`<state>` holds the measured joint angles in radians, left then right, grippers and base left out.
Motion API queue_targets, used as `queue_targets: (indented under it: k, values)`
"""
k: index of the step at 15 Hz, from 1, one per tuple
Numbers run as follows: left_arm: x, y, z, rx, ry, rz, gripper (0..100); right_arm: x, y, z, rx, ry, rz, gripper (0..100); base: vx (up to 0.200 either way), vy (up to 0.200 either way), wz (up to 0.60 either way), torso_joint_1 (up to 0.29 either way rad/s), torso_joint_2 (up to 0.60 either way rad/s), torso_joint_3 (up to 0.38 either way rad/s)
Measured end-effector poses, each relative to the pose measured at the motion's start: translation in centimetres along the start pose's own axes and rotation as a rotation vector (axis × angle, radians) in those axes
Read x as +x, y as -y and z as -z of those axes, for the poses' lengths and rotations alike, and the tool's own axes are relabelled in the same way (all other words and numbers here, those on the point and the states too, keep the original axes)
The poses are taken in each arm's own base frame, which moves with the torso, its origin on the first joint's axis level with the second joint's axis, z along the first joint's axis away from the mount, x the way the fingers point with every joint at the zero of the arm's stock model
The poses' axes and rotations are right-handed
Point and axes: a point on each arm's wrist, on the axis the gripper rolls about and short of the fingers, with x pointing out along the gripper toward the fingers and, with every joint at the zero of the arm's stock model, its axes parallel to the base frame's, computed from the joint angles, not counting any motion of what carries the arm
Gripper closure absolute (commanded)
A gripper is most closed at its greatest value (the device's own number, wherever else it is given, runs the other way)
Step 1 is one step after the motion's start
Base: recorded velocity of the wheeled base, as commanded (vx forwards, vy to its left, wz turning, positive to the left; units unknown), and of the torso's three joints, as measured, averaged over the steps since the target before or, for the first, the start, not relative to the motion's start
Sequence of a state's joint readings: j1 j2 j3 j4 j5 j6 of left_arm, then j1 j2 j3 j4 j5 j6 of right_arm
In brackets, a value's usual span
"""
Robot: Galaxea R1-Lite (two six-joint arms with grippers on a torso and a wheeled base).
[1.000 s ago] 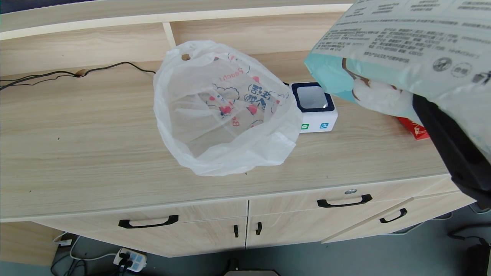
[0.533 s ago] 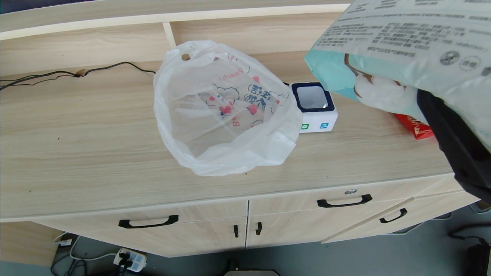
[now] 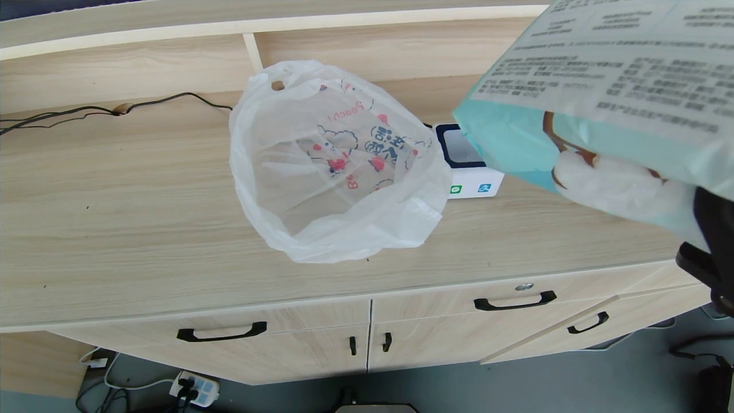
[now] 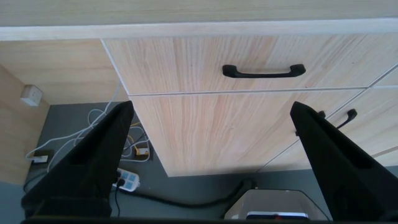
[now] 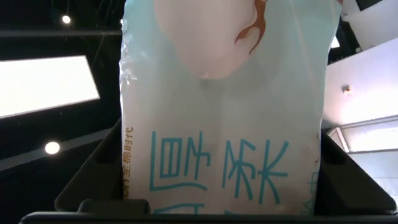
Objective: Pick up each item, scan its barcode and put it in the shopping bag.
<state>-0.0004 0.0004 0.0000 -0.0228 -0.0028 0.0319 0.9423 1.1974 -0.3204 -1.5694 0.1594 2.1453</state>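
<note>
teal pack (image 3: 602, 86) shifted over scanner (image 3: 476, 180), right gripper (image 5: 221, 186) clamped on it

Glossy plastic pack (image 3: 602, 115); thin translucent shopping bag (image 3: 344, 235); wood-grain counter (image 3: 114, 201), probably laminate.

The right claw (image 5: 221, 177) is up high on the right side. Its two black fingers (image 5: 93, 168) press on both sides of a pack (image 3: 602, 115) and hold it in the air. The left claw (image 4: 211, 158) hangs low, under the desk (image 4: 186, 30) edge. Its fingers (image 4: 87, 162) are wide apart.
</note>
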Motion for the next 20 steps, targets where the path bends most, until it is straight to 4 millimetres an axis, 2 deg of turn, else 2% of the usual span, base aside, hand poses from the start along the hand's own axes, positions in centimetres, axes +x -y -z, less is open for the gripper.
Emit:
queue_targets:
  k: [2, 4, 8, 11, 16, 20]
  values:
    - [0.0, 0.0, 0.0, 0.000, 0.000, 0.000, 0, -1.0, 1.1, 0.7, 0.055, -0.035, 0.059, 100, 0.000, 0.000, 0.00, 0.000, 0.00, 0.000]
    - [0.0, 0.0, 0.0, 0.000, 0.000, 0.000, 0, -0.9, 1.9, 1.3, 0.099, -0.069, 0.100, 100, 0.000, 0.000, 0.00, 0.000, 0.00, 0.000]
    - [0.0, 0.0, 0.0, 0.000, 0.000, 0.000, 0, 2.3, 3.7, 1.5, 0.149, -0.114, 0.133, 100, 0.000, 0.000, 0.00, 0.000, 0.00, 0.000]
    - [0.0, 0.0, 0.0, 0.000, 0.000, 0.000, 0, 4.4, 5.3, 1.0, 0.237, -0.106, 0.161, 100, 0.000, 0.000, 0.00, 0.000, 0.00, 0.000]
    - [0.0, 0.0, 0.0, 0.000, 0.000, 0.000, 0, 4.2, 7.3, 0.0, 0.294, -0.053, 0.235, 100, 0.000, 0.000, 0.00, 0.000, 0.00, 0.000]
    - [0.0, 0.0, 0.0, 0.000, 0.000, 0.000, 0, 4.5, 6.6, -1.6, 0.412, 0.020, 0.196, 100, 0.000, 0.000, 0.00, 0.000, 0.00, 0.000]
